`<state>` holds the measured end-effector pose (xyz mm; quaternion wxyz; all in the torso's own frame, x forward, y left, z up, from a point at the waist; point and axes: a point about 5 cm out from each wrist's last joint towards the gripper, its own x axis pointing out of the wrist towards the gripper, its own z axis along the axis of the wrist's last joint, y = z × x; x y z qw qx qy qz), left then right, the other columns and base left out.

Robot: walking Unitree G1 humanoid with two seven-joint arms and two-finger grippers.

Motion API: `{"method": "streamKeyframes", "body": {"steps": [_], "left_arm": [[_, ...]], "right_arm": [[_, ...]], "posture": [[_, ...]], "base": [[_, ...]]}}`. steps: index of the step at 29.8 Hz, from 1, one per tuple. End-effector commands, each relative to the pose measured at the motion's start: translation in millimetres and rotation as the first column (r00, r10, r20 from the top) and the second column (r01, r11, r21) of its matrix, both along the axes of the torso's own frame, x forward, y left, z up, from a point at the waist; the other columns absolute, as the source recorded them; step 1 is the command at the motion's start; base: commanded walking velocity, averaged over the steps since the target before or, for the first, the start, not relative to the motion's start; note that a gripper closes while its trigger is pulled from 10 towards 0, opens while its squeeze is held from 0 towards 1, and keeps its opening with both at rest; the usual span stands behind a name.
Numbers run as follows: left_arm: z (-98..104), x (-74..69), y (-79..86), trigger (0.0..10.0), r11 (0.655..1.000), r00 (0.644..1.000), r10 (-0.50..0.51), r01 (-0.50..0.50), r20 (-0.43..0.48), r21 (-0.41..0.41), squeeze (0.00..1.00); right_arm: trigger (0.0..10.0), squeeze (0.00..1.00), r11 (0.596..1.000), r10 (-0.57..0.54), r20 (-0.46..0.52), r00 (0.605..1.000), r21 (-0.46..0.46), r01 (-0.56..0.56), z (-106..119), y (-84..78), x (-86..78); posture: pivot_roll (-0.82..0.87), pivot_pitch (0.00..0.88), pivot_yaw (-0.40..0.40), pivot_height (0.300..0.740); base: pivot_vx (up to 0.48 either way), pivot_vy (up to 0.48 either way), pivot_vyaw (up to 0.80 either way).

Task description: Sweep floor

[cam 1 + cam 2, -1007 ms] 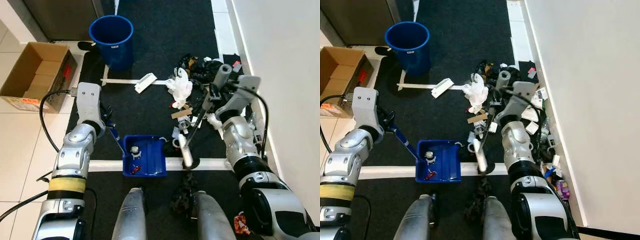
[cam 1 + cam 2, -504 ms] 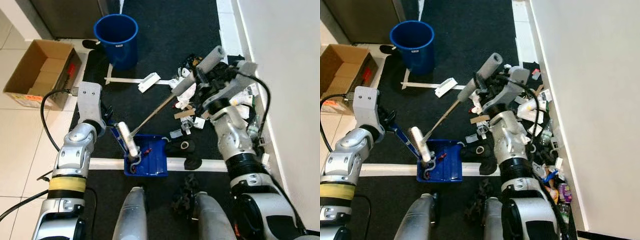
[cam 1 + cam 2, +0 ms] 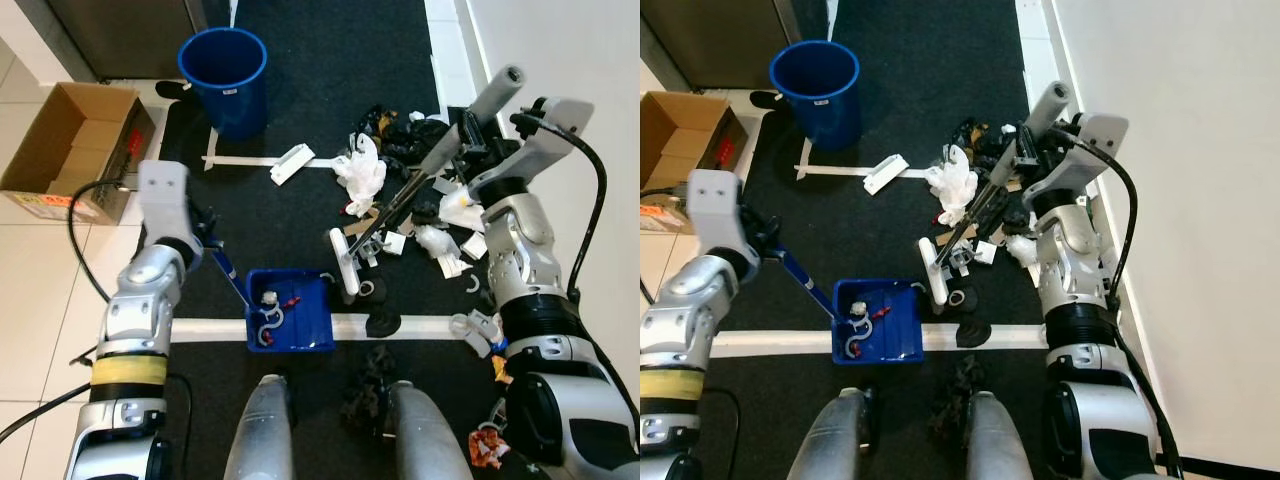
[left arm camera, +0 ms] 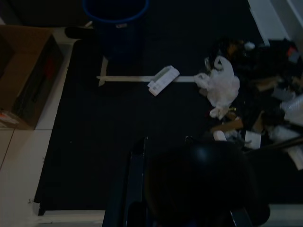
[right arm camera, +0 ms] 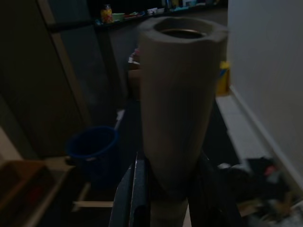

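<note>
Scene: A humanoid robot stands on a dark mat beside a white wall (image 3: pixel 560 40), mid-sweep, with litter heaped along the wall.
Broom: The right gripper (image 3: pixel 462 148) is clamped round the grey foam handle of a broom (image 3: pixel 415 190); its white head (image 3: pixel 344 262) rests on the mat just beside the dustpan's open edge.
Dustpan: The left gripper (image 3: pixel 205 240) holds the blue stem of a blue dustpan (image 3: pixel 290 322), whose tray lies flat across a white floor strip (image 3: pixel 210 328) and already carries a few small scraps. The fingers look closed on the stem, though the left wrist view is too dark to be sure.
Litter: The pile (image 3: pixel 420 205) of crumpled white paper, cardboard slips and black odds lies between broom head and wall; a dark lump (image 3: pixel 383 323) sits just beside the pan.
Bin: A blue bucket (image 3: pixel 223 72) stands well apart, near a cardboard box (image 3: pixel 70 145).
Risk one: A hard stroke could shove the pan sideways or flick scraps over its rim.
Risk two: The narrow head may skip the lump, or push light paper round the pan's corner instead of into it.
Risk three: Tilting the pan early would likely spill what it holds.
</note>
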<state>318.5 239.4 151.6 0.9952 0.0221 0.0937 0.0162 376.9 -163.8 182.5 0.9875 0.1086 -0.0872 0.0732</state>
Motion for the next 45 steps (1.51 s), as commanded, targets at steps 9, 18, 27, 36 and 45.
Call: {"method": "streamKeyframes", "body": {"steps": [9, 18, 27, 36, 45], "left_arm": [[21.0, -11.6, -2.4, 10.0, 0.999, 0.995, -0.046, 0.049, 0.090, -0.024, 0.00], [-28.8, -15.5, -1.2, 10.0, 0.997, 0.995, -0.017, 0.025, -0.103, 0.075, 0.00], [-47.3, -7.5, -1.4, 10.0, 0.998, 0.989, 0.011, -0.002, -0.148, 0.066, 0.00], [-33.8, 7.5, -5.2, 10.0, 0.996, 0.994, 0.042, -0.033, -0.102, 0.080, 0.00], [-22.6, 3.4, -5.8, 10.0, 0.997, 0.998, 0.034, -0.030, -0.047, 0.074, 0.00]], "right_arm": [[10.0, 0.00, 0.997, -0.055, 0.013, 0.998, -0.050, 0.056, -0.4, -4.8, 0.8], [10.0, 0.00, 0.965, -0.174, -0.008, 0.985, -0.202, 0.169, -19.7, -12.0, 0.7], [10.0, 0.00, 0.952, -0.206, 0.000, 0.978, -0.232, 0.201, -24.2, -7.3, 1.0], [10.0, 0.00, 0.981, -0.048, -0.221, 0.974, -0.194, 0.005, -64.6, 30.2, -2.0], [10.0, 0.00, 0.974, 0.111, -0.287, 0.951, -0.157, -0.161, -81.4, 64.6, -10.4]], "posture": [[0.04, 0.204, -0.022, 0.740], [0.04, 0.214, -0.023, 0.740], [0.04, 0.223, -0.021, 0.740], [0.05, 0.244, -0.015, 0.740], [0.06, 0.258, -0.034, 0.740]], "base": [[0.000, 0.000, 0.00], [0.000, 0.000, 0.00], [0.000, 0.000, 0.00], [0.000, 0.000, 0.00], [0.000, 0.000, 0.00]]}}
